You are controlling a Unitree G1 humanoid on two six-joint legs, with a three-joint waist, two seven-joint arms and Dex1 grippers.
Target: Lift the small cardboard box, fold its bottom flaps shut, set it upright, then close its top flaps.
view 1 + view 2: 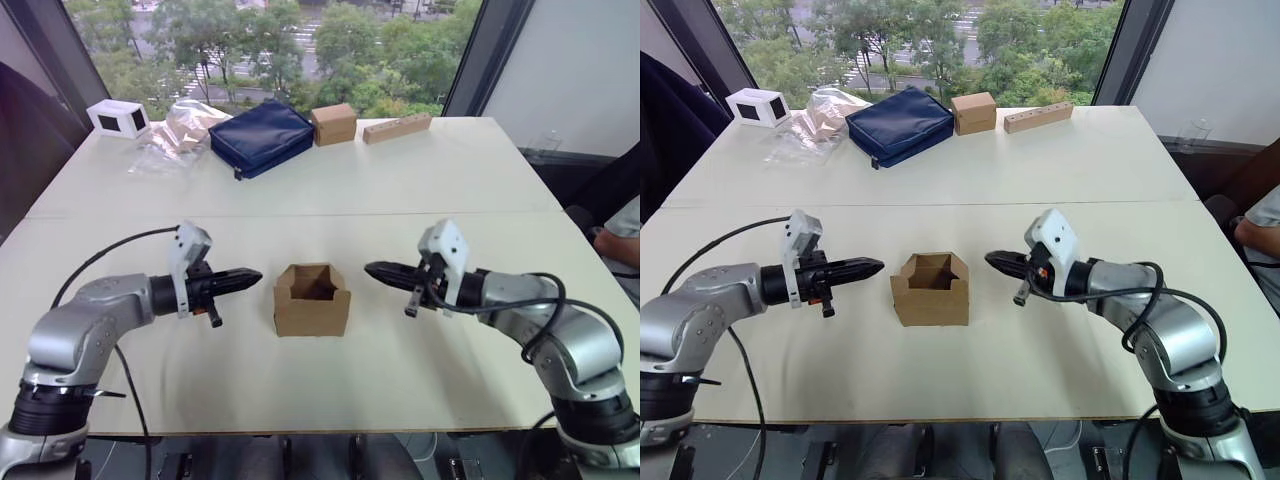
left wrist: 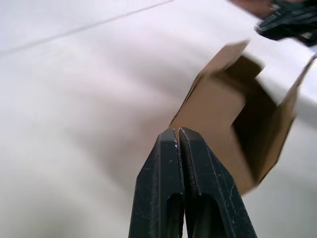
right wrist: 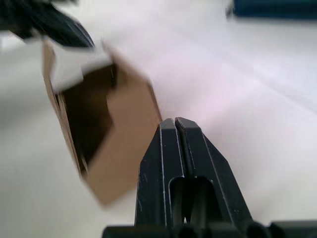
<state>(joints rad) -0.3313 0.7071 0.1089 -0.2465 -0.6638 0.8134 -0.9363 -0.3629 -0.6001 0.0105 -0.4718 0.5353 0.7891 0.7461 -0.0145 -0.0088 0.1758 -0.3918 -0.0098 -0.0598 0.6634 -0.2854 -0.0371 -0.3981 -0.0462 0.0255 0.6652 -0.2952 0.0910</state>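
The small cardboard box [image 1: 312, 300] stands upright on the white table [image 1: 400, 180], near the front middle. Its top flaps [image 1: 313, 274] stick up and the inside is open to view. My left gripper [image 1: 254, 275] is shut and points at the box's left side, a short gap away. My right gripper [image 1: 371, 268] is shut too and points at the box's right side, also a little apart. In the left wrist view the shut fingers [image 2: 179, 148] aim at the box [image 2: 233, 104]. From the right wrist the box [image 3: 106, 129] lies just ahead of the fingertips.
At the table's far edge lie a white box with dark panels [image 1: 118, 118], a clear plastic bag [image 1: 180, 130], a navy pouch [image 1: 262, 136], another brown carton [image 1: 334, 124] and a long tan block [image 1: 397, 127]. A person's arm [image 1: 620, 240] shows at the right edge.
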